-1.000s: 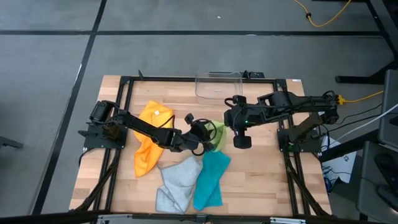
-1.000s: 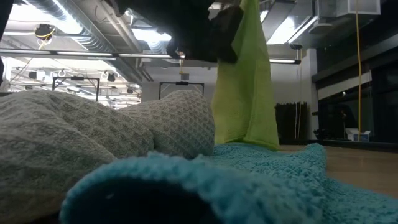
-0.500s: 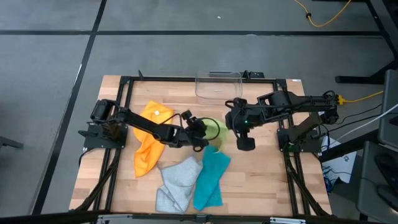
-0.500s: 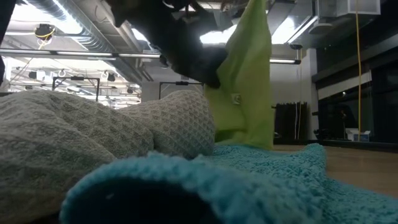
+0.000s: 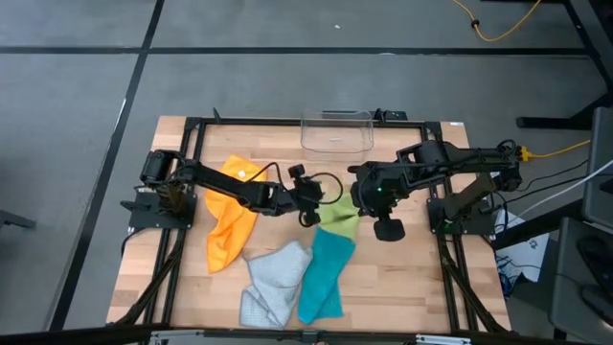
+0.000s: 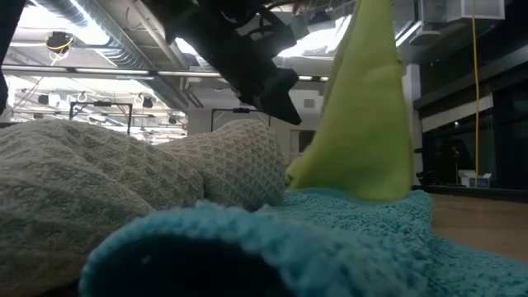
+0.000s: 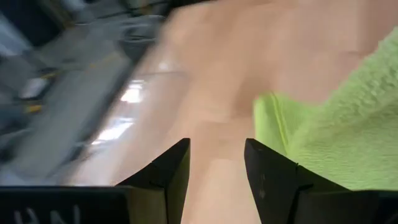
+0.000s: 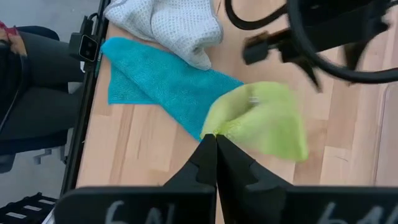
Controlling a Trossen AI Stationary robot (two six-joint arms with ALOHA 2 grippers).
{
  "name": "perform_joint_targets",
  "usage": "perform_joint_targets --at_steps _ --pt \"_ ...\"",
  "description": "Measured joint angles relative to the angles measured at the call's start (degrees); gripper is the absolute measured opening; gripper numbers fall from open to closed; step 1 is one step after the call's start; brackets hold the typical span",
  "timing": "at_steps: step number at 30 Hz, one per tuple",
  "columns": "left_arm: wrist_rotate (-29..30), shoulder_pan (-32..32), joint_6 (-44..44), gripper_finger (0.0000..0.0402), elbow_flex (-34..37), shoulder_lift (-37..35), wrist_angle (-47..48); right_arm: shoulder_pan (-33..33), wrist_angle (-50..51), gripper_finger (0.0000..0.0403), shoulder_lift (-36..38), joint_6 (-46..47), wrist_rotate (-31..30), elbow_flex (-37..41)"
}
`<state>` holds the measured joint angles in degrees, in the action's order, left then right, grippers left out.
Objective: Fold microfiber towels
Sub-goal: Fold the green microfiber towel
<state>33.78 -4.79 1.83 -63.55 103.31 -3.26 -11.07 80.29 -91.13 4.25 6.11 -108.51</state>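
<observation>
The high view looks straight down on the whole table (image 5: 192, 278) from well above. The low view sits at table height, pressed close against the teal towel (image 6: 330, 247), facing the room. Each wrist view looks past its own fingers — all four share the lime green towel (image 5: 337, 217).

**Hidden, cropped, blurred**

Low view: lime green towel (image 6: 367, 115) top cut off by the frame edge; the gripper above it is out of sight. Grey towel (image 6: 124, 190) and teal towel (image 6: 313, 239) fill the foreground and hide the worktop. Left wrist view is motion-blurred; the pale shape beyond the fingers (image 7: 171, 171) is possibly the clear bin. Person at the right wrist view's edge (image 8: 25, 87) is cropped.
</observation>
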Motion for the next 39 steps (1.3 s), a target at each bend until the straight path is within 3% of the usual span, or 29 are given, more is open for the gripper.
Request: perform_joint_targets --at_steps 3,7,15,25,30,35,39 --pt "-3.3 -0.2 0.0 0.0147 0.0 0.0 0.0 0.0 0.1 0.0 0.0 0.0 0.0 0.0" --pt "-3.3 -1.8 0.0 0.0147 0.0 -1.3 1.8 0.0 0.7 0.0 0.0 0.1 0.0 0.0" --pt "-9.3 -7.7 -10.0 0.0147 0.0 -3.2 6.9 0.0 0.8 0.0 0.0 0.2 -0.4 0.0" --pt "-3.8 -10.4 -12.0 0.0147 0.1 5.9 6.8 0.0 0.3 0.0 0.0 0.0 -1.9 0.0" --pt "-2.6 -10.4 -9.3 0.0147 0.1 9.3 6.5 0.0 0.2 0.0 0.0 0.0 -1.9 0.0" --pt "4.9 -10.6 -6.7 0.0145 0.1 10.9 6.2 0.0 0.1 0.0 0.0 0.0 -1.9 0.0" --pt "6.7 -11.1 -1.6 0.0139 0.1 10.9 2.4 0.0 0.1 0.0 0.0 0.0 -2.0 0.0"
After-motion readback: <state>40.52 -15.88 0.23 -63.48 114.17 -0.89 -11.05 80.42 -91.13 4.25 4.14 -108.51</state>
